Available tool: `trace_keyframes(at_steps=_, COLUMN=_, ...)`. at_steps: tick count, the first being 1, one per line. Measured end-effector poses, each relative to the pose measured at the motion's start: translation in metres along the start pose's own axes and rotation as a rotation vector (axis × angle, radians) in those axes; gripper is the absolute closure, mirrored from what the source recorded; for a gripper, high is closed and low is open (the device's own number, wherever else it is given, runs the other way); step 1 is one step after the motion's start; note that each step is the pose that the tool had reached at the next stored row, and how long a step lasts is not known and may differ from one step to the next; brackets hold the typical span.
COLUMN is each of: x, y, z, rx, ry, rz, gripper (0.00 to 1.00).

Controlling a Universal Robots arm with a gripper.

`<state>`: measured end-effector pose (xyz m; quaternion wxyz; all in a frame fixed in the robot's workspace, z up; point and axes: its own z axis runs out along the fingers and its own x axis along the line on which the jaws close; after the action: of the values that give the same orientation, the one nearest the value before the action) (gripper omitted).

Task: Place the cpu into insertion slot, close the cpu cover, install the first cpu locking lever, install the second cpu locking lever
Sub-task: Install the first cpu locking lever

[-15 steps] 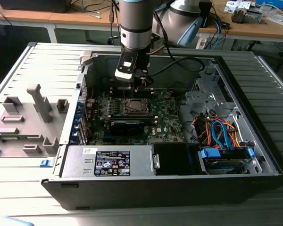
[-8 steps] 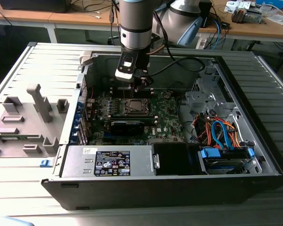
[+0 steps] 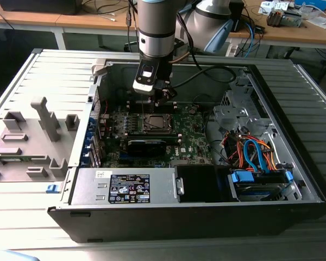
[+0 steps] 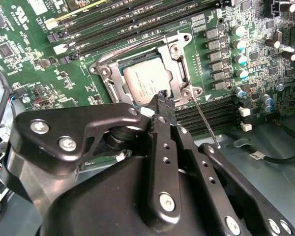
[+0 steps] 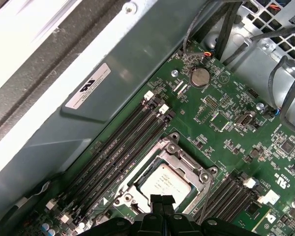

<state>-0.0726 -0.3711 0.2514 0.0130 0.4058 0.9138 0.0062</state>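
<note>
Nearest in the exterior view, the grey power supply (image 3: 127, 187) is lying along the front wall of the open computer case (image 3: 179, 220), which is resting on a slatted grey surface (image 3: 22, 76). A bundle of blue and orange cables (image 3: 252, 152) is sitting inside the case toward the exterior view's right, and a grey plastic fixture (image 3: 35, 136) is standing on the surface at the exterior view's left. Behind the power supply, the black graphics card (image 3: 146, 145) is lying across the green motherboard (image 3: 193, 136), and just beyond it the insertion slot (image 3: 155, 123) is showing near the middle of the frame. The cpu (image 4: 146, 82) is sitting flat in that slot, its silver-grey top showing through the cut-out of the cpu cover (image 4: 179, 69), which is lying flat around it. The gripper (image 3: 162, 98) is hanging just above the slot, under the arm (image 3: 157, 27) reaching down at the upper centre of the frame. In both wrist views its black fingers (image 4: 160, 147) are pressing together with nothing visible between them. Their tips are hovering at the cover's edge, close to the corner where a thin wire locking lever (image 4: 204, 120) is reaching out across the black memory slots (image 4: 221, 105). Whether the tips are touching the cover is unclear. Farther off, a round coin battery (image 5: 200, 76) is sitting on the board.
</note>
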Motion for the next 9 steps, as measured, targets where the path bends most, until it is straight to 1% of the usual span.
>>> trace_keyframes(at_steps=9, x=0.0000, y=0.0000, z=0.0000, rx=-0.0001, ry=0.0001, rz=-0.006, gripper=0.89)
